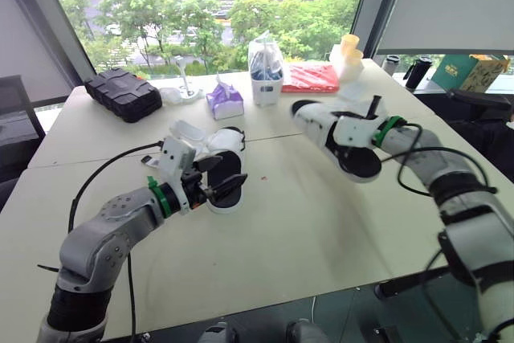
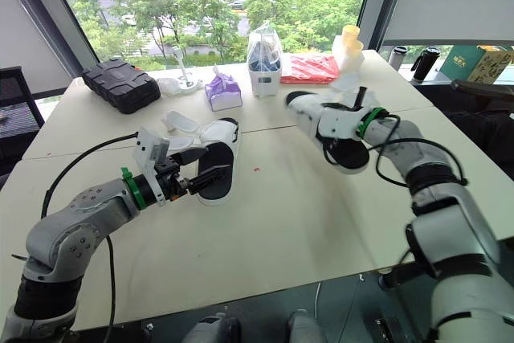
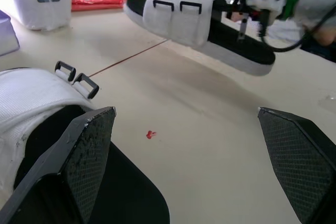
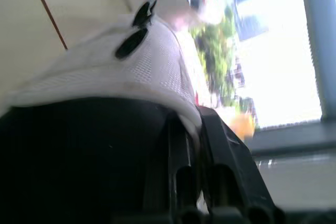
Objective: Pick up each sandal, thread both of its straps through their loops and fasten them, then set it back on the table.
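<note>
Nearest, my left gripper (image 3: 185, 111) stood with its two black fingers wide apart and empty, poised at the heel end of a white-strapped, black-soled sandal (image 2: 218, 168). That sandal lay flat on the pale table (image 1: 305, 230). I could not tell whether a finger touched it. Its white mesh band showed two black loops (image 3: 76, 77) with nothing through them, and white strap flaps (image 2: 181, 126) lay spread beside it, so I judged it unfastened.

Beyond it, my right gripper (image 4: 190, 124) was clamped on the edge of the second, matching white-and-black sandal (image 1: 353, 162). It was held clear of the table and tilted, with the white band towards my left arm. Two black loops on that band looked empty, though I could not tell where its straps lay.

Assessment: neither sandal showed a threaded strap. One was lifted for work and one waited on the table. Threading and fastening appeared outstanding for both, and setting down for the lifted one.

Farthest, near the window, stood a black ridged hard case (image 1: 123, 92), a purple tissue pack (image 1: 225, 100), a white tub under a clear plastic bag (image 1: 266, 70) and a red flat packet (image 1: 312, 78).
</note>
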{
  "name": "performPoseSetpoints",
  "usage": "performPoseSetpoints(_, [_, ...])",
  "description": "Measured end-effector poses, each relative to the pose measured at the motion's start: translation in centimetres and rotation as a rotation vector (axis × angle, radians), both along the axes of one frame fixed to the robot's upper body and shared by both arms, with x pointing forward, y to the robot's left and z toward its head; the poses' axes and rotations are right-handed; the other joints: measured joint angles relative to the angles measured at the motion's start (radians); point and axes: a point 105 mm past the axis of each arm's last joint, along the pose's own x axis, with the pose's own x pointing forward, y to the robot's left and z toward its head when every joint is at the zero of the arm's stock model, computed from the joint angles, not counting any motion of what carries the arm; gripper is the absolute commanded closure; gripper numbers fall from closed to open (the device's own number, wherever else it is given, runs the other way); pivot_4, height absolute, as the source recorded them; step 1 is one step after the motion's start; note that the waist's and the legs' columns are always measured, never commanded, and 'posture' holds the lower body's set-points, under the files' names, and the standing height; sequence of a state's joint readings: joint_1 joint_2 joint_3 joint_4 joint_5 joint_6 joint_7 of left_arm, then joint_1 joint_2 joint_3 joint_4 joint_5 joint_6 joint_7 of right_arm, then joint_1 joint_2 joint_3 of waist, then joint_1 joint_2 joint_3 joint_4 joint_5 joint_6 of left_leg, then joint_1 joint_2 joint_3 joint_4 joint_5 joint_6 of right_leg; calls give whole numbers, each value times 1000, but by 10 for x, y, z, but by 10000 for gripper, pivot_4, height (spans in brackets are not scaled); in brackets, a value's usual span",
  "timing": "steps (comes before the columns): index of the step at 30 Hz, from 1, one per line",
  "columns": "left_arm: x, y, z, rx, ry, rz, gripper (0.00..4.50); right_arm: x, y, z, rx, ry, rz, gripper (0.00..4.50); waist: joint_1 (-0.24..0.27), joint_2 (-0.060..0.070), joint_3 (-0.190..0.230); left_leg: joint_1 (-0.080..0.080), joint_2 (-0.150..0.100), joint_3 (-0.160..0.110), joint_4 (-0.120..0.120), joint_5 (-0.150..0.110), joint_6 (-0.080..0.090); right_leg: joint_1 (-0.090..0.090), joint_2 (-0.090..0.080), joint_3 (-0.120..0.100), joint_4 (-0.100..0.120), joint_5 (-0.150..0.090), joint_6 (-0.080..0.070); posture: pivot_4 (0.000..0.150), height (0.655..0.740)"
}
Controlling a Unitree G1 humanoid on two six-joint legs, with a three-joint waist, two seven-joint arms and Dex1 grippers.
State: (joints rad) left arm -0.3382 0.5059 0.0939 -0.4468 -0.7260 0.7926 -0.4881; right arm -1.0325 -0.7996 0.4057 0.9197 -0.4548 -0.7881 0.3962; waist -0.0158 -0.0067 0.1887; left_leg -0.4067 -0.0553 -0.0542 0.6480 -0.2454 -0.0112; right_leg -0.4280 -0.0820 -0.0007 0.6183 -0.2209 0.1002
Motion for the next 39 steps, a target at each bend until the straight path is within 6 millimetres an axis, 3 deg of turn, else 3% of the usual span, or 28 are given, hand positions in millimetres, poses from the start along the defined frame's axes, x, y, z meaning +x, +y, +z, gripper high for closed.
performPoseSetpoints(4, [4, -2, 3, -4, -15, -20, 0, -47, 18, -34, -233, 126, 275, 44395, 1, 0, 0, 0, 0, 0, 2, -1, 2, 0, 0, 1, 1, 0, 0, 1500, 7400])
performPoseSetpoints(7, [8, -3, 5, -7, -17, -24, 0, -75, 30, -31, -323, 106, 461, 44395, -4, 0, 1, 1, 0, 1, 2, -1, 2, 1, 0, 1, 1, 0, 0, 1500, 7400])
performPoseSetpoints(12, [9, -3, 5, -3, -28, -27, 0, -97, 40, -35, -394, 47, 646, 44395, -2, 0, 0, 3, 1, 1, 1, -1, 2, 2, 0, 1, 1, 0, -1, 1500, 7400])
performPoseSetpoints(21, [9, -4, 6, -6, -33, -27, 0, -99, 49, -56, -391, 8, 768, 44395, 1, -1, 0, 3, 0, 1, 1, 2, -4, 2, 0, 2, 2, 0, -1, 1500, 7400])
performPoseSetpoints(31, [9, -8, 8, -19, -39, -27, 0, -77, 55, -70, -430, -63, 712, 44395, 0, -1, 0, 6, 0, 3, 1, 4, -6, 0, 0, 5, 8, -2, -4, 1500, 7400])
performPoseSetpoints(32, [9, -10, 7, -16, -36, -37, 0, -75, 54, -70, -443, -73, 709, 38208, 0, -1, 0, 6, 0, 3, 1, 4, -6, 0, 0, 6, 9, -2, -5, 1500, 7400])
performPoseSetpoints(34, [4, -17, 4, 9, -32, -81, 0, -70, 50, -72, -470, -81, 695, 30928, 1, -1, 0, 7, -1, 4, 1, 4, -6, 1, 0, 7, 10, -2, -5, 1500, 7400])
performPoseSetpoints(37, [-3, -22, -7, 93, -26, -155, 0, -66, 42, -78, -498, -46, 672, 14406, -1, -1, 0, 10, -1, 9, -1, 4, -6, 2, 1, 10, 10, -2, -5, 1500, 7400])
performPoseSetpoints(39, [-7, -24, -12, 124, -24, -209, 0, -63, 41, -72, -489, -39, 659, 4832, -2, -1, 0, 14, 0, 13, -2, 3, -5, 3, 1, 14, 10, -3, -5, 1500, 7400])
